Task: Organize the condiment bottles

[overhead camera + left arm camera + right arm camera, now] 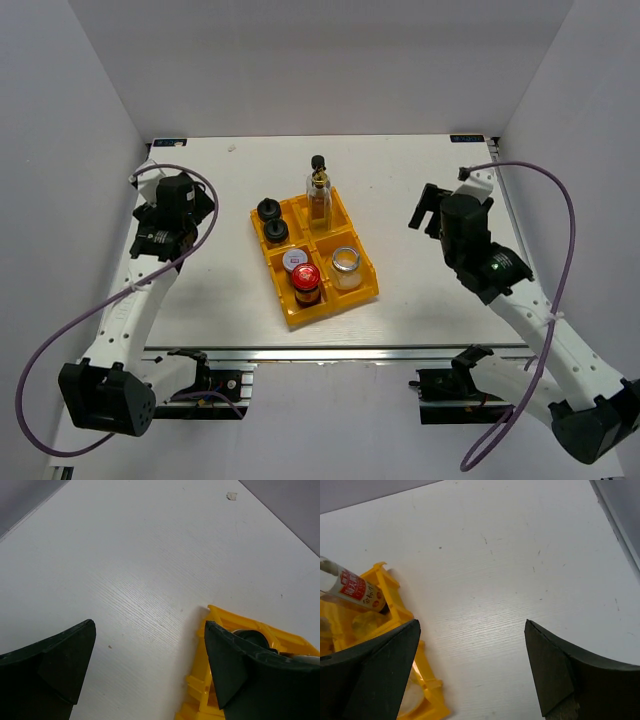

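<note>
The yellow tray sits mid-table with all the bottles in it. Two black-lidded jars fill the back left compartment. The tall clear black-capped bottle stands in the back right. The white-lidded jar and the red-lidded jar are front left, and the silver-lidded jar front right. My left gripper is open and empty left of the tray. My right gripper is open and empty right of it.
In the left wrist view the tray's corner lies by my right finger, with a black lid partly hidden behind it. The right wrist view shows the tray's edge and a red-labelled bottle. Walls enclose the table on three sides.
</note>
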`<state>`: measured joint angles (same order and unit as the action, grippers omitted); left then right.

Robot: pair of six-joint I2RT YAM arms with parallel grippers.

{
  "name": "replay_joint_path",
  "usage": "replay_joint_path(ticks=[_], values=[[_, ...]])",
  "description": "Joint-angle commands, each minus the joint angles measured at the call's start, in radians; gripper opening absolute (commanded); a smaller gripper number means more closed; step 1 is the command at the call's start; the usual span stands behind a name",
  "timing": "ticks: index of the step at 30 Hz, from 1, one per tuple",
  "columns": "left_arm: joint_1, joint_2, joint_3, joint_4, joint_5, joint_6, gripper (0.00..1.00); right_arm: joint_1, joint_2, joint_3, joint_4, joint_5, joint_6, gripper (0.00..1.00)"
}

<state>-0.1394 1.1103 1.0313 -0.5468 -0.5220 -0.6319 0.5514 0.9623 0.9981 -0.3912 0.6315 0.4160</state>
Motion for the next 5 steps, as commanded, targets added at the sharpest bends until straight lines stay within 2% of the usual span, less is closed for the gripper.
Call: replay_joint_path(ticks=[1,5], values=[[0.004,-0.062,-0.023,0.033,-0.021,0.037,0.98,0.004,-0.045,-0.071,0.012,0.036,-0.082,0.89],[0.004,-0.099,-0.042,0.054,-0.004,0.049,0.98,0.004,-0.06,-0.107,0.028,0.03,-0.088,0.9]])
